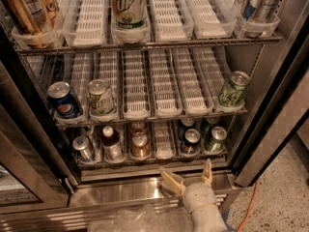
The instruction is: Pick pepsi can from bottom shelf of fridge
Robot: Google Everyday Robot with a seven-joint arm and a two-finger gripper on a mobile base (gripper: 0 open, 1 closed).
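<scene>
The pepsi can [190,141], dark navy with a silver top, stands upright at the front of a lane on the bottom shelf [163,144] of the fridge [120,191], right of centre. A green can [215,138] stands just to its right. My gripper [189,176] is open and empty. It hovers over the steel sill, just in front of and below the pepsi can, with the fingers pointing into the fridge. It is not touching the can.
The bottom shelf also holds a silver can [83,148], a small bottle [111,143] and a brown can [140,145]. The middle shelf holds a bright blue can with a round logo [63,100] and two green cans [101,97] [232,89]. The door frame [270,115] is on the right. An orange cable [246,209] lies on the floor.
</scene>
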